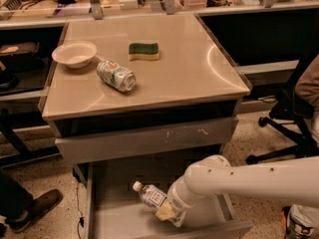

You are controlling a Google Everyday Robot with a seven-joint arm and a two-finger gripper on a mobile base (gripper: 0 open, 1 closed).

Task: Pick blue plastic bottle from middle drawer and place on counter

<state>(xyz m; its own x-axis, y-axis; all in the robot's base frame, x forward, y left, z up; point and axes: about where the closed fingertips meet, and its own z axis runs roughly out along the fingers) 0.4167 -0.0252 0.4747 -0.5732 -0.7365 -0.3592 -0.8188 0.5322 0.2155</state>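
Observation:
The blue plastic bottle [151,196], clear with a white cap and a white label, lies tilted in the open middle drawer [117,220], cap pointing up and left. My gripper [167,212] is at the end of the white arm reaching in from the right. It is closed around the bottle's lower end, holding it just above the drawer's grey bottom. The beige counter [194,68] is above, on top of the cabinet.
On the counter are a white bowl [75,54], a green-patterned soda can [115,75] on its side and a green-yellow sponge [144,51]. A shut drawer with a scratched front [149,139] overhangs the open one. An office chair [294,118] stands at the right, a person's shoe [35,209] at the left.

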